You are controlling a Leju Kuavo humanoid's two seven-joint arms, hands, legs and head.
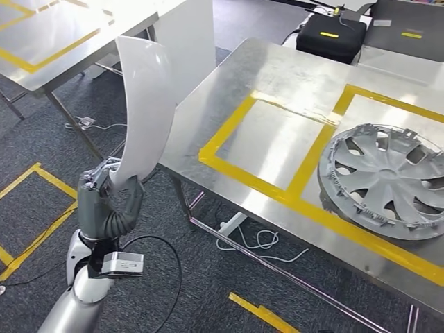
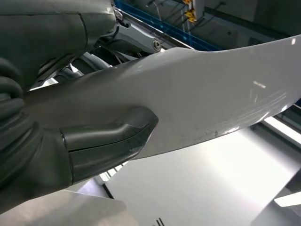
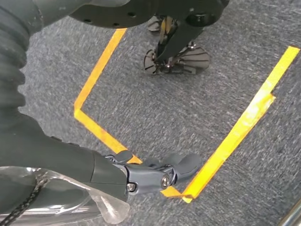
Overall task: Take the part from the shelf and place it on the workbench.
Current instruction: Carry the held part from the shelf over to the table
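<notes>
One white curved panel [image 1: 143, 104], the part for this task, stands nearly upright in the air, gripped at its lower end by the robot's left hand [image 1: 107, 201]. In the head view the hand sits low on the left, over grey carpet [image 1: 157, 291], just off the near left corner of the steel desk [image 1: 272, 76]; the panel rises from it and bends over at its top, and it is not resting on the desk. The left wrist view shows the thick grey thumb [image 2: 106, 139] pressed flat against the glossy white surface, with the darker fingers [image 2: 140, 40] closed on the far side, so the part is pinched between them. On the desk, yellow tape [image 1: 306, 170] marks out rectangular boxes, and a silver wheel cover [image 1: 387, 180] lies flat inside the box toward the right edge. A black case [image 1: 331, 35] sits near the far edge. The right hand [image 3: 156, 174] hangs over carpet crossed by yellow tape lines [image 3: 241, 127], its fingers [image 3: 184, 164] loosely bent and holding nothing. A second steel desk [image 1: 52, 41] with yellow tape stands at the far left.
</notes>
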